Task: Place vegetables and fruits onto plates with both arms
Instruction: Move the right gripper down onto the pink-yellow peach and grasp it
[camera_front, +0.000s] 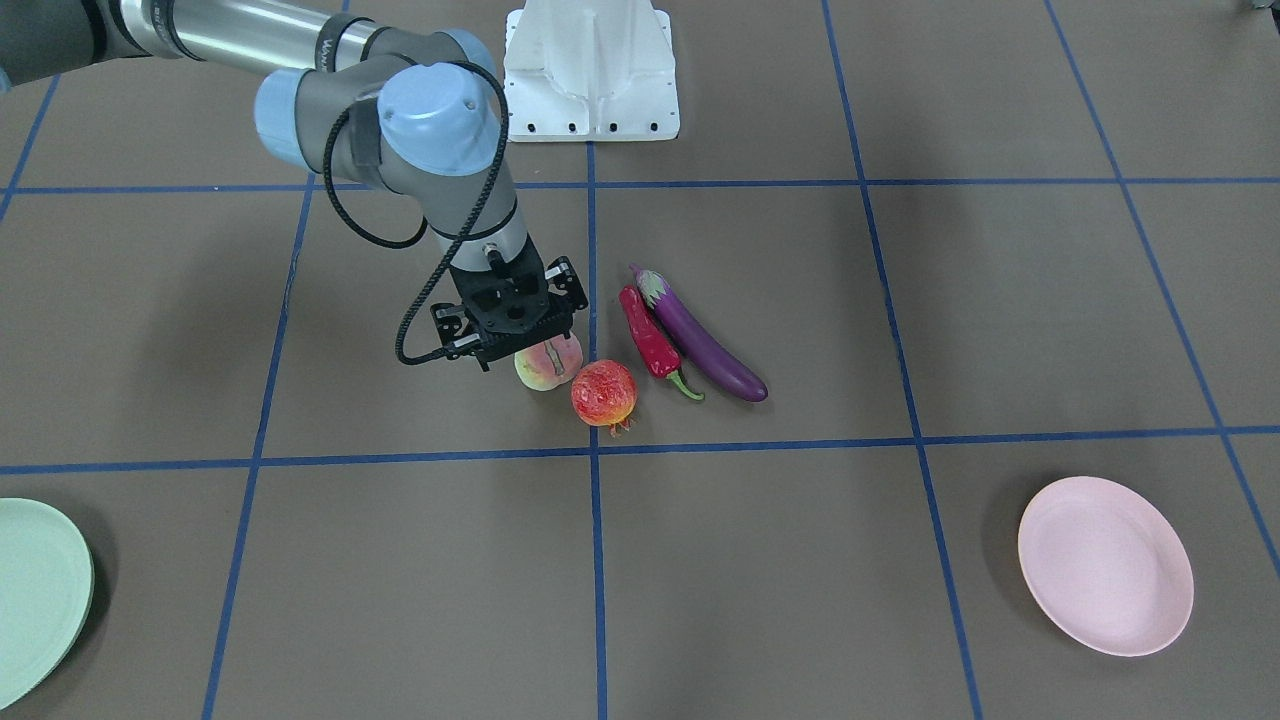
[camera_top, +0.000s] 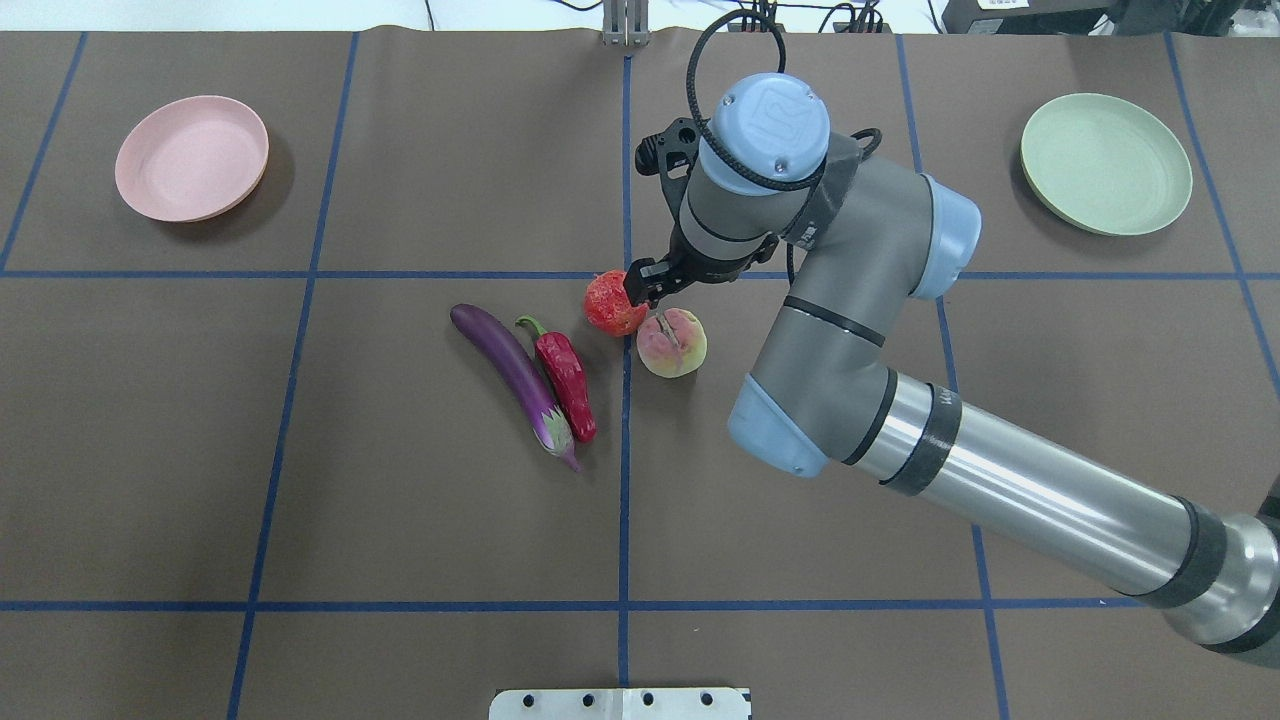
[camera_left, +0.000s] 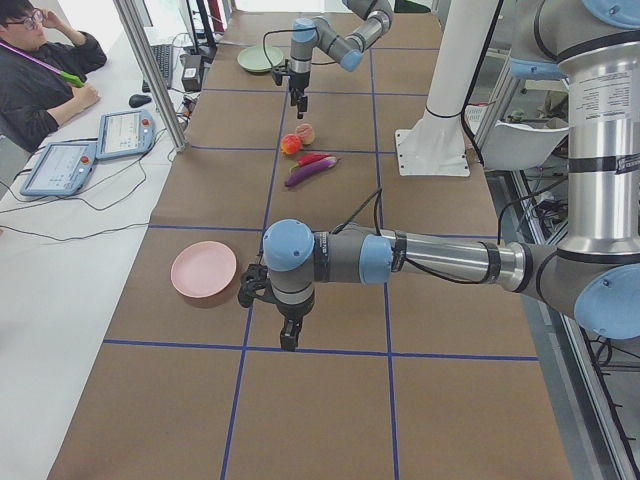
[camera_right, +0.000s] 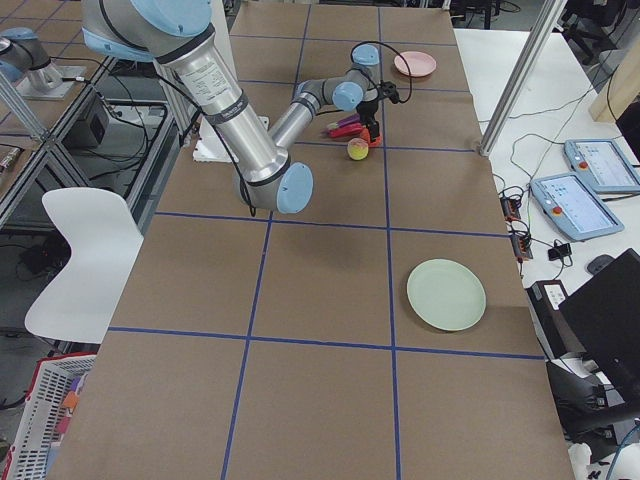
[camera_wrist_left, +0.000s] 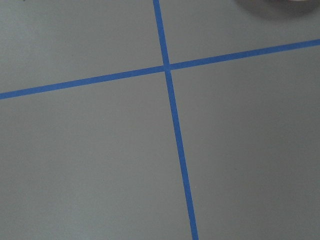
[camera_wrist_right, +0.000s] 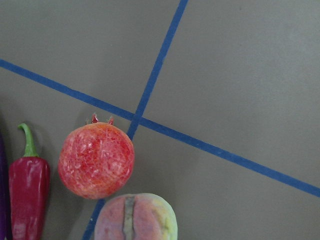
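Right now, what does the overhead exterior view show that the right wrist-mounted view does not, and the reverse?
Only the overhead view shows the pink plate, the green plate, the right arm and the whole eggplant. Only the wrist view shows the pomegranate uncovered, with its crown; from overhead the arm covers one side of it. Both show the pomegranate, the peach, the chili and blue tape lines on the brown table.

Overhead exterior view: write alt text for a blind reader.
The right gripper hangs over a pomegranate and peach at mid-table; a red chili and purple eggplant lie side by side to their left. Empty pink plate far left, green plate far right.
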